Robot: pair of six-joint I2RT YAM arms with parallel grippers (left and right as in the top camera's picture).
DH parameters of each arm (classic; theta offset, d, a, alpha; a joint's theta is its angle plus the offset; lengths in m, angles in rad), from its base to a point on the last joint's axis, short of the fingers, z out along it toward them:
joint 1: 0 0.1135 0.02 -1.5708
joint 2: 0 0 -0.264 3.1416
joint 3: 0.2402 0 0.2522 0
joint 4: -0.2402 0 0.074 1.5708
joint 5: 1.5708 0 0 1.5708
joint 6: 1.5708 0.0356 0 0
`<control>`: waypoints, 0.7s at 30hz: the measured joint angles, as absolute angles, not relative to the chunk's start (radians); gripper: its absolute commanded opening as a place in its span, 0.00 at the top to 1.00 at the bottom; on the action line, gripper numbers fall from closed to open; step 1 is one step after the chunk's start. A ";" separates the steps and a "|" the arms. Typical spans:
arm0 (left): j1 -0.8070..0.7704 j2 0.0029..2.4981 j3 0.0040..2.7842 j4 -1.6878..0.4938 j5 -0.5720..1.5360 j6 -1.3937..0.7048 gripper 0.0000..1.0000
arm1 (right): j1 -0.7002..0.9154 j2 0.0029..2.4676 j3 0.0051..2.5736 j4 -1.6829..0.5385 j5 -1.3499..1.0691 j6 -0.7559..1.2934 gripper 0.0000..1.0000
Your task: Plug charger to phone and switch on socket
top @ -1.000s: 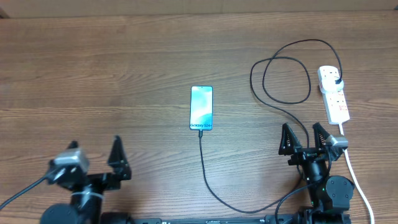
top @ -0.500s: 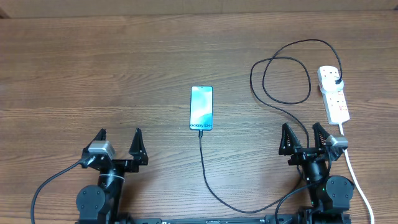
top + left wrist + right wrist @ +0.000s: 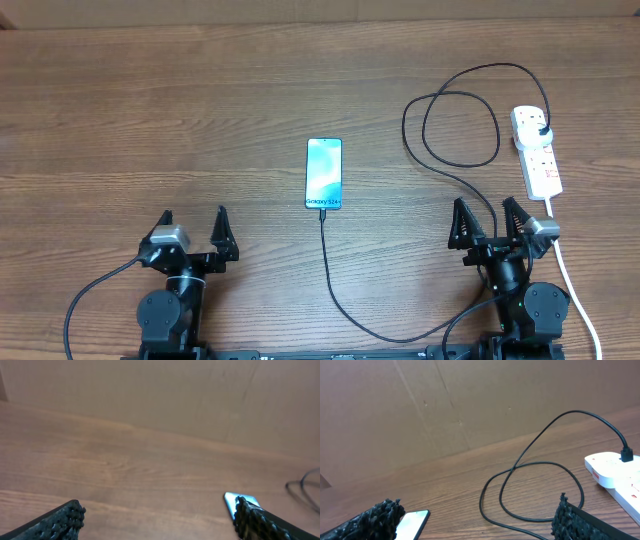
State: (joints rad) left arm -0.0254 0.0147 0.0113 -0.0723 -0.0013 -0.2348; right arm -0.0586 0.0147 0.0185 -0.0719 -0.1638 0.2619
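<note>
We see the slim, glassy phone (image 3: 324, 174) lying flat mid-surface (image 3: 150, 100) on wood grain. The thin black charger (image 3: 324, 245) enters its near end and loops right to the white oblong socket (image 3: 537, 150). Our left gripper (image 3: 192, 225) and right gripper (image 3: 485, 215) sit near, jaws spread.

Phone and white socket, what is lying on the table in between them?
The charger, a thin black cable, lies in loops between the phone and the socket. The overhead view shows this best.
</note>
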 measured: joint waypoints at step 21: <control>-0.025 0.015 0.010 -0.079 0.000 -0.097 0.00 | -0.059 0.015 0.019 -0.072 -0.164 0.262 0.00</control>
